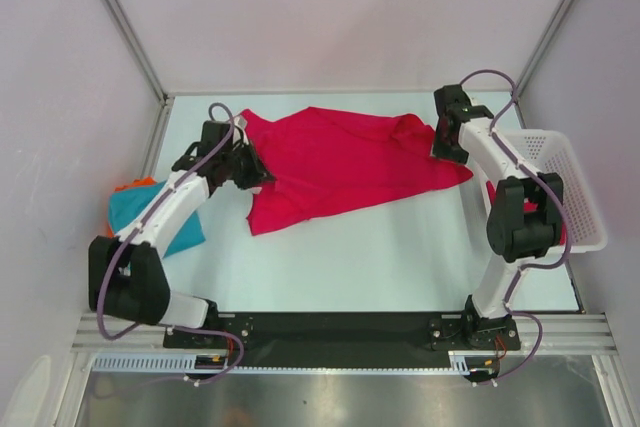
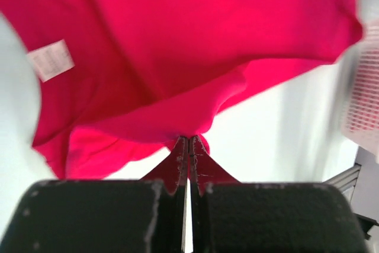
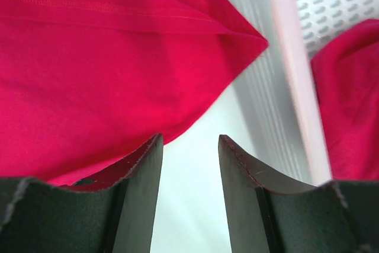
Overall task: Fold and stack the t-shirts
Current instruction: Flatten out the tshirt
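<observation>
A crimson t-shirt (image 1: 340,162) lies spread across the far middle of the table. My left gripper (image 1: 256,175) is shut on its left edge; in the left wrist view the jaws (image 2: 189,140) pinch a fold of the red cloth (image 2: 177,57), and a white label (image 2: 51,59) shows. My right gripper (image 1: 442,147) is open and empty at the shirt's right corner (image 3: 106,57), with bare table between its fingers (image 3: 189,140). A teal t-shirt (image 1: 150,217) lies at the left under my left arm. A second crimson shirt (image 3: 349,99) sits in the basket.
A white mesh basket (image 1: 580,187) stands at the right edge, next to my right arm. An orange scrap (image 1: 140,183) shows by the teal shirt. Pale walls enclose the table on three sides.
</observation>
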### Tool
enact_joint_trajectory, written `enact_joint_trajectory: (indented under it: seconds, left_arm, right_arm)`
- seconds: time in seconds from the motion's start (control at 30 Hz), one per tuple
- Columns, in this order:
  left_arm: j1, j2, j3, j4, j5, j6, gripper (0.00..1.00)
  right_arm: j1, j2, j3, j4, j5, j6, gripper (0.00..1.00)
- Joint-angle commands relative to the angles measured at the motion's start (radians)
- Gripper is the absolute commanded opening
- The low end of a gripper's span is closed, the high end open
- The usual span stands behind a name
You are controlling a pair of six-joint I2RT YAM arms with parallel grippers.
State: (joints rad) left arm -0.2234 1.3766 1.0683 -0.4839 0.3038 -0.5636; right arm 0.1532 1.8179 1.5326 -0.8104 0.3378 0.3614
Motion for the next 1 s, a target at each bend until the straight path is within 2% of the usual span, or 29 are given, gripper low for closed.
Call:
enact_joint_trajectory:
  seconds: [0.0, 0.07, 0.13, 0.17, 0.2, 0.3, 0.4, 0.67, 0.97]
  left_arm:
    - [0.062, 0.091, -0.063, 0.048, 0.067, 0.034, 0.00]
    - [0.076, 0.127, -0.076, 0.080, 0.078, 0.031, 0.01]
    - [0.078, 0.179, -0.085, 0.105, 0.089, 0.031, 0.12]
    - [0.076, 0.193, -0.088, 0.111, 0.107, 0.031, 0.18]
    - [0.076, 0.200, -0.096, 0.123, 0.112, 0.028, 0.34]
    - [0.076, 0.205, -0.105, 0.128, 0.113, 0.028, 0.63]
    - [0.076, 0.179, -0.110, 0.122, 0.112, 0.028, 0.78]
    - [0.076, 0.167, -0.128, 0.125, 0.092, 0.031, 0.80]
    - [0.075, 0.263, -0.105, 0.192, 0.061, 0.001, 0.80]
  right_arm:
    - [0.032, 0.040, 0.041, -0.018, 0.001, -0.013, 0.48]
    - [0.037, 0.049, 0.038, -0.015, 0.001, -0.015, 0.48]
    - [0.043, 0.060, 0.034, -0.013, 0.003, -0.015, 0.48]
    - [0.045, 0.061, 0.034, -0.013, 0.003, -0.015, 0.48]
    - [0.048, 0.066, 0.034, -0.012, 0.004, -0.015, 0.48]
    - [0.051, 0.070, 0.032, -0.013, 0.007, -0.018, 0.48]
    - [0.052, 0.075, 0.027, -0.009, 0.007, -0.016, 0.48]
    - [0.072, 0.090, 0.018, 0.001, 0.004, -0.013, 0.48]
    - [0.071, 0.090, 0.017, -0.003, 0.023, -0.024, 0.48]
